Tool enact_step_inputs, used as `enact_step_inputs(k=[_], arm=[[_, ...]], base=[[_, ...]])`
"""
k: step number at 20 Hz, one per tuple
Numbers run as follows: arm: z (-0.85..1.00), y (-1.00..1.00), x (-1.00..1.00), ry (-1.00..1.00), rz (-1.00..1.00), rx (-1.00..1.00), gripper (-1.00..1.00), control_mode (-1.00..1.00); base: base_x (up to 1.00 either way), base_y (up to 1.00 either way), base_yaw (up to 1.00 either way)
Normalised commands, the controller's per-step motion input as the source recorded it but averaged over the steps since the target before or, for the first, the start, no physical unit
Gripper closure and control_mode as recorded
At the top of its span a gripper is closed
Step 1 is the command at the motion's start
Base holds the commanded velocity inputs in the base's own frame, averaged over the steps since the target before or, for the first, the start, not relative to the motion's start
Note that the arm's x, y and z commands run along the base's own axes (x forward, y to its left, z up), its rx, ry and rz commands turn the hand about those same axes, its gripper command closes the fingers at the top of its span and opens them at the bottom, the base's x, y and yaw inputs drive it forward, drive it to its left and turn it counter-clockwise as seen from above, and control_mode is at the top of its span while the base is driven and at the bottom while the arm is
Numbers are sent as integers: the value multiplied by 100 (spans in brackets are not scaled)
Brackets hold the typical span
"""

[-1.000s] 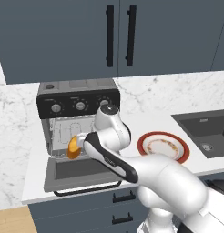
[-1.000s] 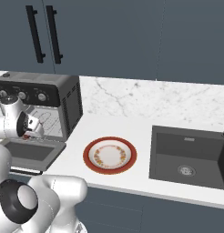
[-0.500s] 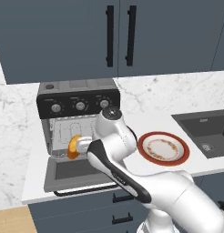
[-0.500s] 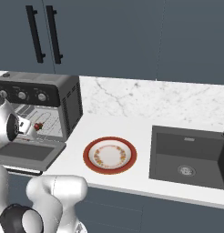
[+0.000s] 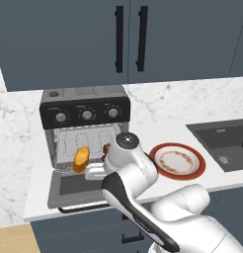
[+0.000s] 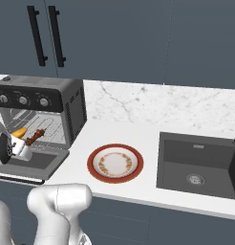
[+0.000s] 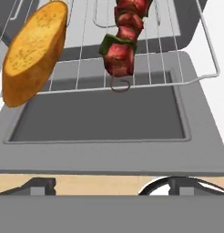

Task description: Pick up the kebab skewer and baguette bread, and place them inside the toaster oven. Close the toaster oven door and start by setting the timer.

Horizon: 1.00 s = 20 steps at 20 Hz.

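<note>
The golden oval baguette bread and the red meat kebab skewer lie on the wire rack inside the black toaster oven. The gripper is open and holds nothing. The grey door lies flat, just below it.

White arm rises from lower right of left base view, elbow bent, forearm reaching left and forward. Wrist round with dark joint cap on top. Hand low, pointing down. Fingers spread wide, gripping nothing; two dark fingertips at bottom of hand view, well apart.
</note>
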Motion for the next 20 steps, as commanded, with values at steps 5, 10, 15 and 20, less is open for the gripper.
enact_step_inputs(k=[5,10,15,20], arm=[[-9,18,27,1,-6,3,-100,-100],[-16,46,6,0,-5,2,-100,-100],[-13,27,21,0,-2,1,-100,-100],[-15,1,24,0,0,0,-100,-100]], base=[[0,0,0],[0,0,0],[0,0,0],[0,0,0]])
